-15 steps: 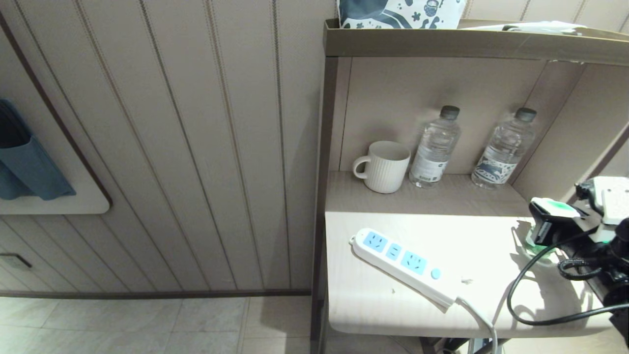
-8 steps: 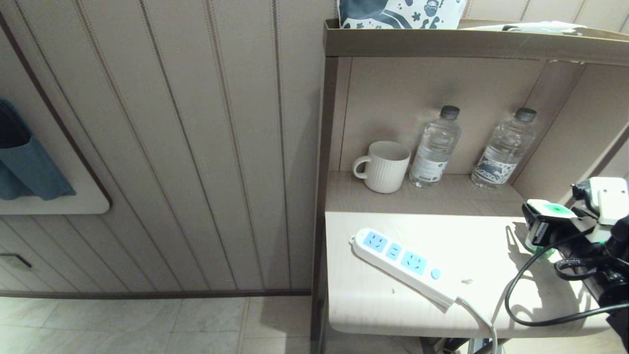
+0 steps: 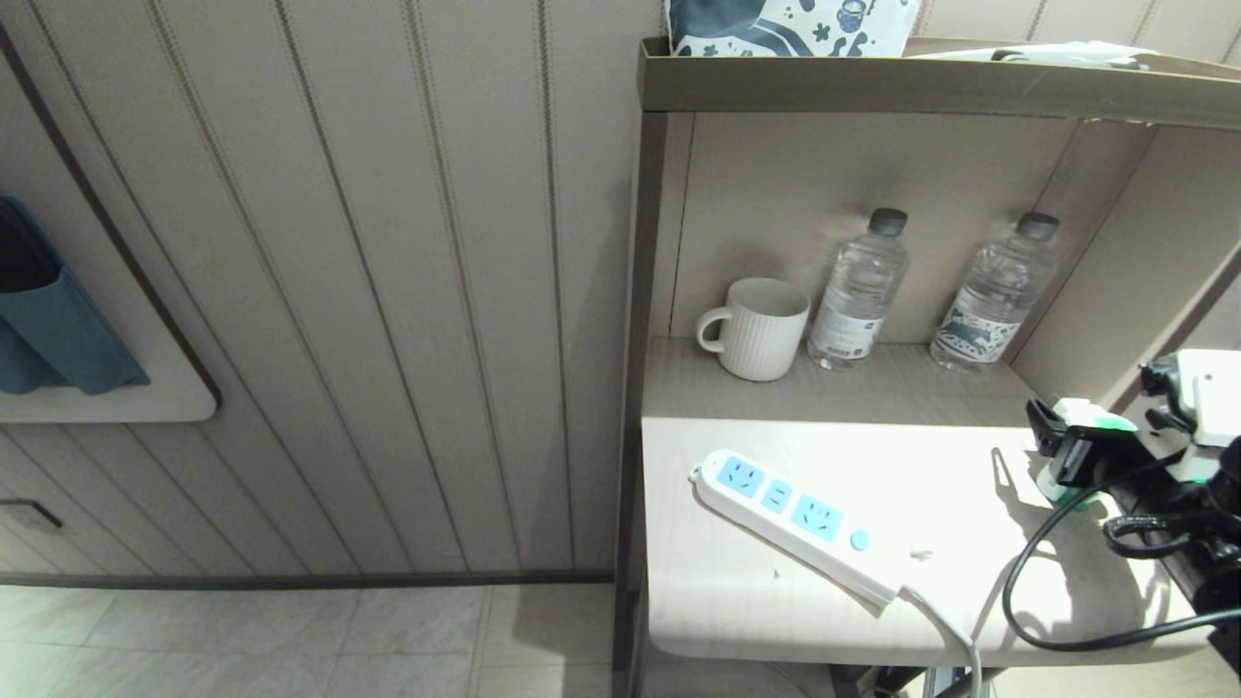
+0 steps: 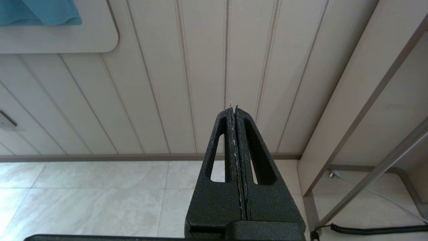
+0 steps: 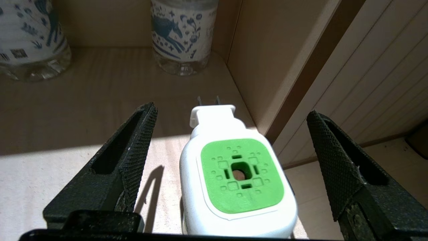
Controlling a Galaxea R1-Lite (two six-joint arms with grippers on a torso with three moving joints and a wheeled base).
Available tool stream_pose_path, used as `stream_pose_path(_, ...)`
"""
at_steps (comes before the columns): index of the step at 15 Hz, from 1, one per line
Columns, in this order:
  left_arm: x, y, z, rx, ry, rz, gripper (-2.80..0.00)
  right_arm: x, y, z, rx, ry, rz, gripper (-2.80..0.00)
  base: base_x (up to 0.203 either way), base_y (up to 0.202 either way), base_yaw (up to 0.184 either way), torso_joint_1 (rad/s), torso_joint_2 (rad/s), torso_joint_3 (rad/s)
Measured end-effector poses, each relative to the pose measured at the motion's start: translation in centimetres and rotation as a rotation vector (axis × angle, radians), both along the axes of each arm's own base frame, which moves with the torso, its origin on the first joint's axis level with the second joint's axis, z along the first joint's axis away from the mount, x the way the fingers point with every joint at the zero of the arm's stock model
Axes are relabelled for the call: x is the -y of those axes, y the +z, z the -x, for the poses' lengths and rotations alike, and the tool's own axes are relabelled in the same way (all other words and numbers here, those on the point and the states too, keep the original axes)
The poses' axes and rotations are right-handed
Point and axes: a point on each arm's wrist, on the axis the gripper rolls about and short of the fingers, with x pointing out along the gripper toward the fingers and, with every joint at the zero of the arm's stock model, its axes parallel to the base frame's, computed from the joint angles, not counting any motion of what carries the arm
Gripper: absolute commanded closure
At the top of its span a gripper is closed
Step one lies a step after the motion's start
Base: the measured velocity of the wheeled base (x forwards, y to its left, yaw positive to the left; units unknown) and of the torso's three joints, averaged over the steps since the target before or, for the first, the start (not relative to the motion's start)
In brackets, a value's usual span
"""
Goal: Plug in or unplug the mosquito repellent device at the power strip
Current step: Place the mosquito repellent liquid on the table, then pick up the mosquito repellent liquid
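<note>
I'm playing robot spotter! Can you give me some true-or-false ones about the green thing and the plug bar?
1. The right hand is squeezing the green device. False: its fingers stand wide apart on either side, not touching it.
2. All sockets on the power strip are free. True.
3. The device's prongs are bare. True.
4. The left hand is open. False: it is shut, out by the wall.
5. Three bottles stand by the mug. False: two bottles.

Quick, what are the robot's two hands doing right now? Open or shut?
Left gripper: shut, holding nothing, parked off the table.
Right gripper: fingers open wide on either side of the mosquito repellent device, not touching it.
</note>
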Motion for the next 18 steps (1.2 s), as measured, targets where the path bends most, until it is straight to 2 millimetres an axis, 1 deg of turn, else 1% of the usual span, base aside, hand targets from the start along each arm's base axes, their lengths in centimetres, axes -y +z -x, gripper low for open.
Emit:
stream_pose_path(5, 0.0, 0.0, 0.0, 0.0, 0.0, 0.0, 0.0, -1.3, 2.6, 2.4, 0.117, 0.047, 0.004, -2.8, 0.0, 0.0, 0.0, 0.0, 0.0, 0.0)
stream_pose_path(6, 0.0, 0.0, 0.0, 0.0, 0.0, 0.0, 0.0, -1.5, 3.1, 2.9, 0.139, 0.052, 0.006, 0.0, 0.0, 0.0, 0.0, 0.0, 0.0, 0.0)
stream_pose_path(9, 0.0, 0.0, 0.0, 0.0, 0.0, 0.0, 0.0, -1.8, 4.3, 4.6, 0.171, 0.058, 0.009, 0.0, 0.0, 0.0, 0.0, 0.0, 0.0, 0.0)
stream_pose_path(12, 0.0, 0.0, 0.0, 0.0, -0.001, 0.0, 0.0, -2.0, 5.2, 6.4, 0.147, 0.064, 0.009, 0.0, 0.0, 0.0, 0.0, 0.0, 0.0, 0.0)
stream_pose_path(15, 0.0, 0.0, 0.0, 0.0, -0.001, 0.0, 0.0, -2.4, 6.9, 9.2, 0.107, 0.083, 0.002, 0.0, 0.0, 0.0, 0.0, 0.0, 0.0, 0.0)
stream_pose_path(18, 0.0, 0.0, 0.0, 0.0, -0.001, 0.0, 0.0, -2.8, 8.1, 13.3, 0.038, 0.095, -0.007, 0.0, 0.0, 0.0, 0.0, 0.0, 0.0, 0.0)
